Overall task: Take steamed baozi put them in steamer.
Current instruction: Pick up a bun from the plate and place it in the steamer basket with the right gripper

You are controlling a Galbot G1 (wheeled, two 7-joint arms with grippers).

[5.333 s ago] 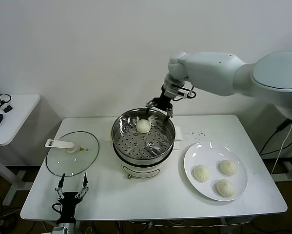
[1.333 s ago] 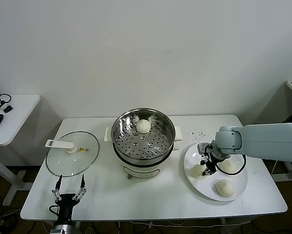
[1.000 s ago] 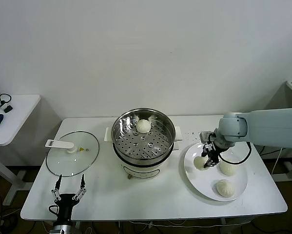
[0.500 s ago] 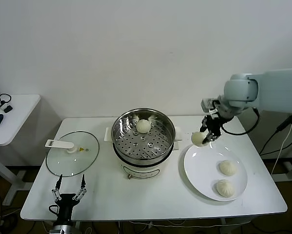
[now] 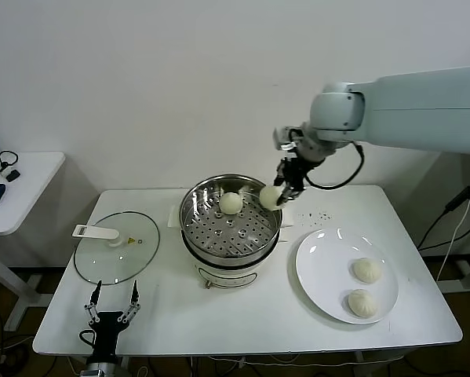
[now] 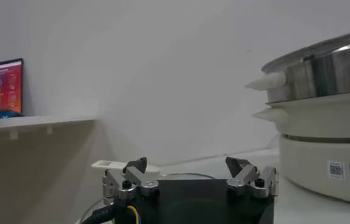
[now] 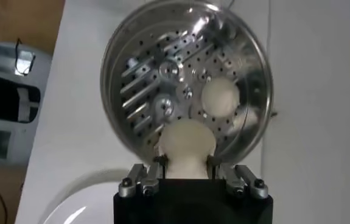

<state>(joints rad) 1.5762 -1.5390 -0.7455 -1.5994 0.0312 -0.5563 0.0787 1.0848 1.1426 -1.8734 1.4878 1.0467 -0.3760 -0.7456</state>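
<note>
My right gripper is shut on a cream-white baozi and holds it in the air over the right rim of the steel steamer. In the right wrist view the held baozi sits pinched in the right gripper, with the steamer's perforated tray below. One baozi lies on the tray at its far side. Two more baozi rest on the white plate. My left gripper stands open and empty at the table's near left edge.
A round glass lid with a white handle lies on the table left of the steamer. In the left wrist view the steamer's side shows to one side. A small side table stands at the far left.
My right gripper has lifted one baozi off the plate and carried it up and left to the steamer's right rim. The left arm has not moved.
</note>
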